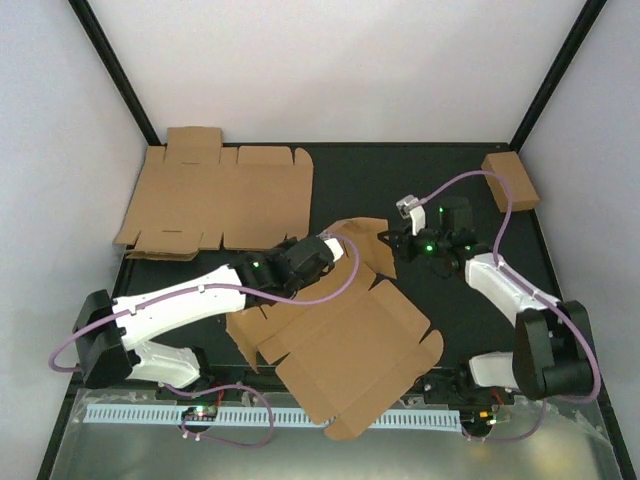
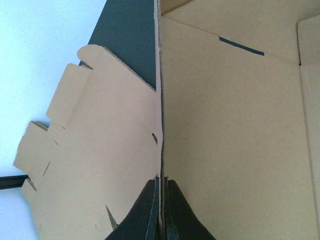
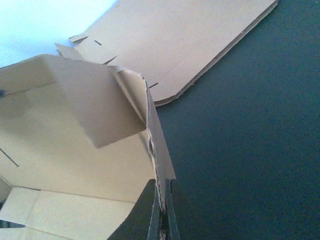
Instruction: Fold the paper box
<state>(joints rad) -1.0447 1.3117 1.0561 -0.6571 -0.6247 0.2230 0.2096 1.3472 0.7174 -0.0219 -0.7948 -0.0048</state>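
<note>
On the black surface [image 1: 400, 185], left hand [image 2: 161, 192] and right hand [image 3: 161, 202] clamp raised walls of the brown corrugated cardboard mailer [image 1: 350, 350], apparently for folding.

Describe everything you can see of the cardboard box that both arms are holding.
The box is plain brown corrugated cardboard, a die-cut sheet with flaps, tabs and slots, partly folded. It lies on the table, big panel toward the near edge, far side raised. The left hand is shut on one upright wall's edge; the right hand is shut on another, beside a flap bent inward.
</note>
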